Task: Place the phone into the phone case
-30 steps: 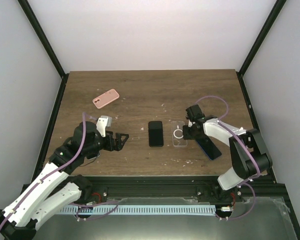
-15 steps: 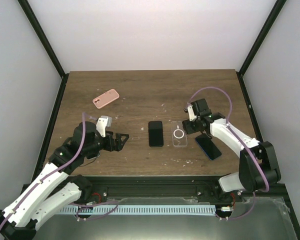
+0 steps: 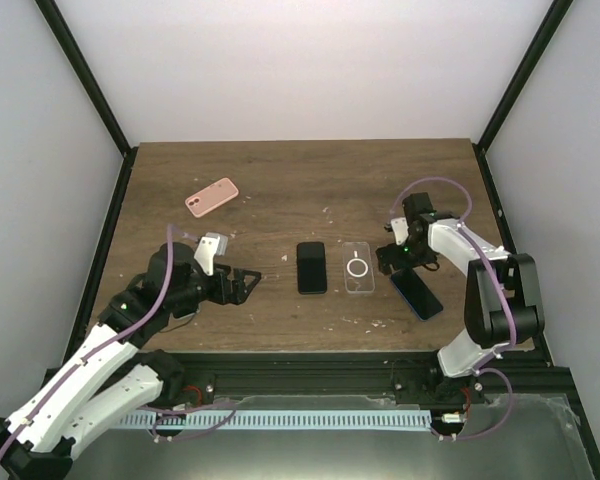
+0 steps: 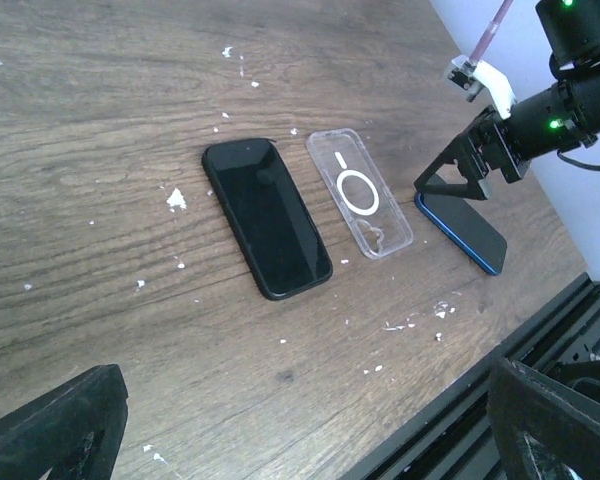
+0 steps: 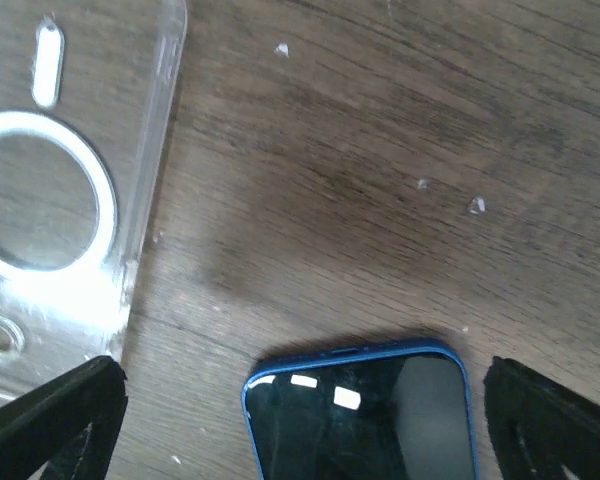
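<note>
A black phone (image 3: 312,267) lies face up at the table's middle, seen in the left wrist view as a black phone (image 4: 267,218). Right beside it rests a clear phone case (image 3: 358,268) with a white ring, open side up. A blue-edged phone (image 3: 417,294) lies flat to the right of the case. My right gripper (image 3: 392,262) stands open over that phone's far end, the blue-edged phone (image 5: 365,420) between its spread fingers and the case (image 5: 50,200) at left. My left gripper (image 3: 242,283) hovers open left of the black phone, holding nothing.
A pink phone-shaped item (image 3: 211,197) lies at the back left of the wooden table (image 3: 280,170). White flecks dot the wood. A black frame rail (image 3: 310,372) runs along the near edge, with black posts at both sides.
My right gripper has opened wide, and its wrist has swung right and back. The blue-edged phone stays flat on the table. The left gripper has edged slightly right.
</note>
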{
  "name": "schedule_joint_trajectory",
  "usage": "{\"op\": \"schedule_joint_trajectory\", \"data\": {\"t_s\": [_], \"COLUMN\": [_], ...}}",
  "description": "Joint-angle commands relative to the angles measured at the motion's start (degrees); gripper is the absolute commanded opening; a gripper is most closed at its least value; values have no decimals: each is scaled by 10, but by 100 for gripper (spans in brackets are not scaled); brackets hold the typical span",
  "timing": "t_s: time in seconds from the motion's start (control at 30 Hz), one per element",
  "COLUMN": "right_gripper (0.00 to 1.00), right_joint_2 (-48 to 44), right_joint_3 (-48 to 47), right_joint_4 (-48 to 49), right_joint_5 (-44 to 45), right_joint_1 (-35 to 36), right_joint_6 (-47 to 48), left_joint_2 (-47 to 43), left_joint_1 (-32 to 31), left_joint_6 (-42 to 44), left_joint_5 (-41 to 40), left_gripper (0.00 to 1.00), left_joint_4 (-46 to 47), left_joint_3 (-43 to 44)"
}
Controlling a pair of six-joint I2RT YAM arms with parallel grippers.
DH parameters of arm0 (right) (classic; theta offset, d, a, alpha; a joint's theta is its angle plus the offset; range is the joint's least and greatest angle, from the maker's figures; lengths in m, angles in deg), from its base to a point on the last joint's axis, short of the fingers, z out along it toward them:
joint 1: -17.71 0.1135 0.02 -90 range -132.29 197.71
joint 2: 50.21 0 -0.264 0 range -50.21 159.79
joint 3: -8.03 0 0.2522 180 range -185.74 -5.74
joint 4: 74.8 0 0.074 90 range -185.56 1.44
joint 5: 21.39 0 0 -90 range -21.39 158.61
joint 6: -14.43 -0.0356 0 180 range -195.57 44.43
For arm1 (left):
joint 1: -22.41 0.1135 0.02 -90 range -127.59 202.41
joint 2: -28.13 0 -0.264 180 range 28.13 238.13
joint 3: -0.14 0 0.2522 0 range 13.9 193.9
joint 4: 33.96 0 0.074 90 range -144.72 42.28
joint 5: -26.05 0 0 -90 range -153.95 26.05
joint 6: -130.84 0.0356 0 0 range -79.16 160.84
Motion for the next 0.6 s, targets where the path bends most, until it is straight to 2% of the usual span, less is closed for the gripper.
{"op": "schedule_joint_trajectory", "data": {"t_s": [0.0, 0.17, 0.27, 0.57], "right_gripper": [100, 99, 99, 99], "right_joint_2": [5, 28, 35, 51], "right_joint_3": [-15, -11, 1, 5], "right_joint_4": [-35, -52, -51, -42], "right_joint_5": [-16, 8, 55, 73], "right_joint_1": [-17, -23, -23, -23], "right_joint_6": [28, 38, 41, 45], "left_joint_2": [3, -1, -4, -3], "left_joint_1": [3, 2, 2, 3], "left_joint_6": [10, 10, 10, 12], "left_joint_5": [25, 30, 30, 37], "left_gripper": [99, 99, 99, 99], "left_joint_4": [17, 19, 19, 20], "left_joint_3": [-2, -5, -3, -3]}}
